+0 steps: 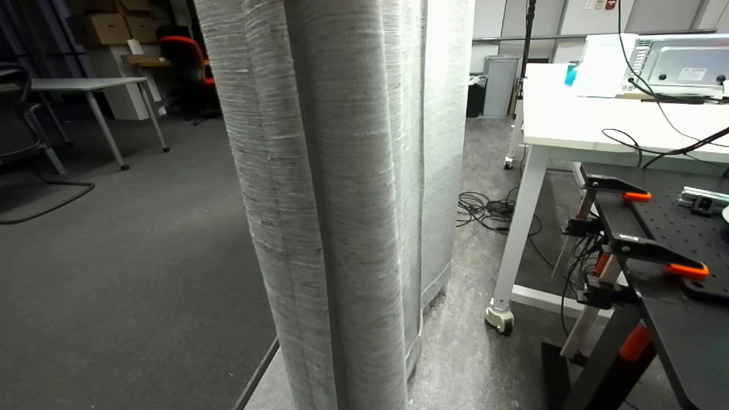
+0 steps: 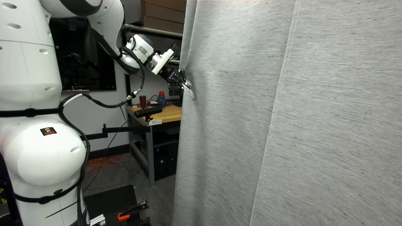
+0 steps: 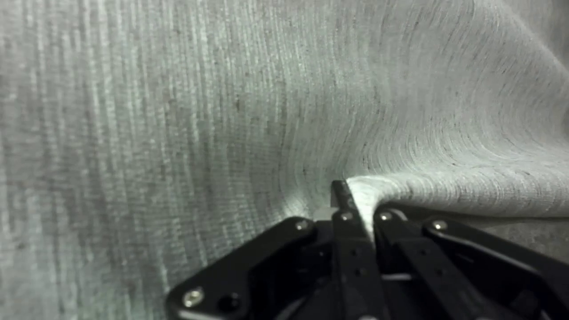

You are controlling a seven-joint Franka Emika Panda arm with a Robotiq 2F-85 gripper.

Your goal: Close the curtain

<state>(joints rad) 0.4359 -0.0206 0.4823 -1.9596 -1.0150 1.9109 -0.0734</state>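
Observation:
The grey woven curtain (image 1: pixel 353 171) hangs in vertical folds in an exterior view. It fills the right half of an exterior view (image 2: pixel 282 110), with its edge falling near the middle. My gripper (image 2: pixel 184 82) is at that edge, high up, and the cloth puckers at its fingers. In the wrist view, my gripper (image 3: pixel 363 209) is shut on a fold of the curtain (image 3: pixel 178 111). The cloth runs between the two fingers and over to the right. The tip of the right finger is hidden behind the fold.
A wooden workbench (image 2: pixel 171 112) with a bottle and a cup stands behind the gripper. A camera on a bracket (image 2: pixel 149 111) sticks out below the arm. A white table (image 1: pixel 569 122) and a black clamped board (image 1: pixel 672 228) stand beside the curtain. Cables (image 1: pixel 490 208) lie on the floor.

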